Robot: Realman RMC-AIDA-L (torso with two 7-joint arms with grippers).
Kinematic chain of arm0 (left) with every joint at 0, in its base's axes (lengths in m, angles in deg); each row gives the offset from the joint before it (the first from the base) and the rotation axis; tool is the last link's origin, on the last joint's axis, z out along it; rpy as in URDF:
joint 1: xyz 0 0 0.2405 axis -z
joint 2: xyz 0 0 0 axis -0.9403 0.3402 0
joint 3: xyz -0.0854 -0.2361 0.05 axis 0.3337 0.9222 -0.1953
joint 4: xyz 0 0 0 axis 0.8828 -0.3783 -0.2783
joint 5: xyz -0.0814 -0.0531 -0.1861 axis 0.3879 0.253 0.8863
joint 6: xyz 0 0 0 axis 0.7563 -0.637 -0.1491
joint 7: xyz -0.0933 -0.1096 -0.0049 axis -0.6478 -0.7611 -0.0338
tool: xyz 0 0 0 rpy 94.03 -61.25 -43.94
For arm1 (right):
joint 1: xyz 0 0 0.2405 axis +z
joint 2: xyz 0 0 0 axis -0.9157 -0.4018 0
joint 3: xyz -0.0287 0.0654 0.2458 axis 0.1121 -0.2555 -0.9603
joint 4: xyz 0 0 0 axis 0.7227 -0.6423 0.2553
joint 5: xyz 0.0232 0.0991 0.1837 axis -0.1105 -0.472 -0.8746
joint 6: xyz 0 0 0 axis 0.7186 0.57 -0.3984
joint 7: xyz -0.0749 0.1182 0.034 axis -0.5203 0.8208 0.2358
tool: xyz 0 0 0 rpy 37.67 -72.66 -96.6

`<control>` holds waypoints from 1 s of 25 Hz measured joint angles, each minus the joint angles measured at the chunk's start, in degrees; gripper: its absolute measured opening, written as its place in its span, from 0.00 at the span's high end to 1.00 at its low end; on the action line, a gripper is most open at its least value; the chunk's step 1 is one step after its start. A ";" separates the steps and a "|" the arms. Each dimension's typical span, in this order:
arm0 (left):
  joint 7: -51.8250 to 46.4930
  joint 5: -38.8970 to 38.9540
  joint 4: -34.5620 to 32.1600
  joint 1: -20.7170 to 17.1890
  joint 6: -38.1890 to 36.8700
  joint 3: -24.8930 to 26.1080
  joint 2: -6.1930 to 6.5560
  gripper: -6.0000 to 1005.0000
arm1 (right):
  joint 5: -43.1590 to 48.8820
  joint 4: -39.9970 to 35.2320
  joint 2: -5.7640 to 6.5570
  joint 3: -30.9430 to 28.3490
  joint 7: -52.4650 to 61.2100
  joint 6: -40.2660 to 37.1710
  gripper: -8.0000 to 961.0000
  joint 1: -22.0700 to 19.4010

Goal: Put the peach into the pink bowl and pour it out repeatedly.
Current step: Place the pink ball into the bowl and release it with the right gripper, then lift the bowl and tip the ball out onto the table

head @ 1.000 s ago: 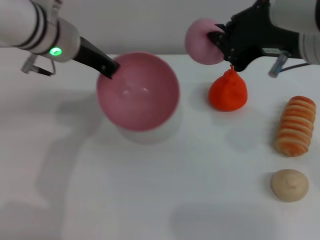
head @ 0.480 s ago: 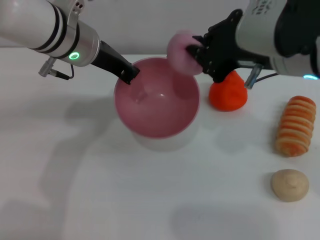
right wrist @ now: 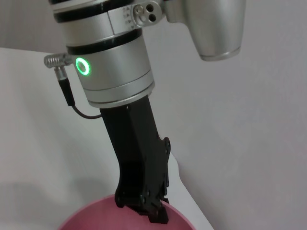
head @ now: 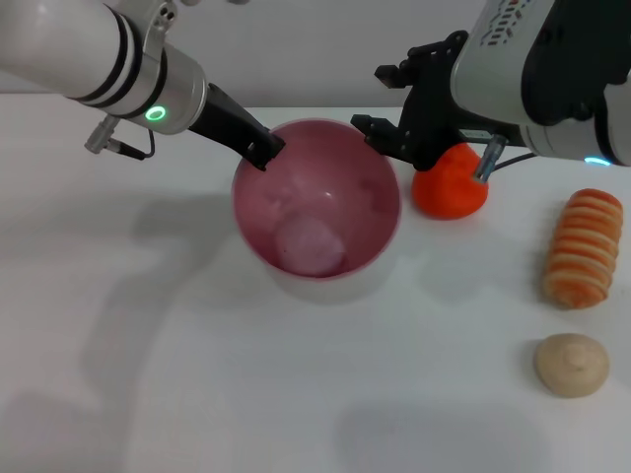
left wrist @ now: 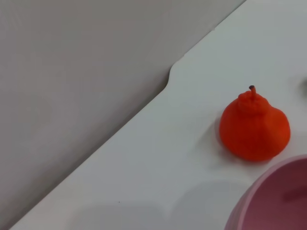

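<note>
Peach (head: 311, 245) lying inside the bowl (head: 380, 232), below and left of the empty right gripper (head: 386, 105).

Right gripper hanging spread wide over the bowl's far right rim; left gripper (head: 264, 153) pinching the far left rim. Pear (head: 450, 184) sitting just right of the bowl; table (head: 197, 394) lying bare near and left. No writing legible.

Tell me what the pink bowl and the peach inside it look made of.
Pink bowl: apparently smooth glossy plastic, with sheen on its inner wall; the left pincer grips its rim. Peach: pale, matte, possibly foam or soft plastic; hard to say.
</note>
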 joint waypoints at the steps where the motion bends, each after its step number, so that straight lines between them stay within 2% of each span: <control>1: 0.00 0.00 0.00 0.00 0.00 0.00 0.00 0.92 | 0.00 0.03 0.02 0.00 -0.13 0.24 0.59 -0.15; 5: 0.08 0.68 -0.05 -0.30 0.18 -0.43 0.01 0.92 | 0.01 0.70 -0.06 -0.51 -0.46 5.53 0.52 -2.48; 8: 0.50 1.48 -1.05 -1.24 1.71 -1.47 0.05 0.92 | -1.58 3.40 -0.31 -1.53 -0.39 16.19 0.52 -5.79; 9: 0.66 1.88 -3.60 -3.33 5.62 -4.88 0.15 0.92 | -3.15 4.76 -0.38 -1.94 -0.30 20.33 0.52 -6.91; 10: 0.66 1.88 -3.60 -3.33 5.62 -4.88 0.15 0.92 | -5.75 6.68 -0.42 -2.52 -0.28 25.05 0.52 -8.08; 12: 0.72 1.60 -7.38 -6.73 12.39 -10.36 0.23 0.92 | -11.13 9.91 -0.39 -3.51 -0.32 31.53 0.52 -9.59; 13: 0.72 1.60 -7.38 -6.73 12.39 -10.36 0.23 0.92 | -14.45 11.77 -0.33 -4.02 -0.32 35.01 0.52 -10.28; 14: 0.78 0.99 -9.69 -9.87 20.69 -14.92 0.30 0.92 | -17.62 13.92 -0.24 -4.59 -0.35 38.16 0.52 -10.76; 17: 0.80 -0.17 -11.14 -12.27 27.26 -18.61 0.32 0.92 | -24.47 20.48 0.13 -6.41 -0.35 45.52 0.52 -11.06; 18: 0.91 -2.16 -12.58 -14.45 34.01 -22.36 0.33 0.92 | -25.99 22.77 0.21 -7.06 -0.34 47.50 0.52 -10.92; 19: 0.91 -2.16 -12.58 -14.45 34.01 -22.36 0.33 0.92 | -26.83 24.71 0.21 -7.49 -0.33 49.04 0.52 -10.67; 22: 1.02 -6.75 -14.02 -17.13 44.24 -28.81 0.15 0.92 | -29.27 30.06 0.23 -8.40 -0.12 53.32 0.52 -10.09; 25: 1.91 -10.33 -13.25 -18.27 52.44 -32.92 0.12 0.92 | -30.24 32.20 0.26 -8.75 -0.07 54.92 0.52 -10.06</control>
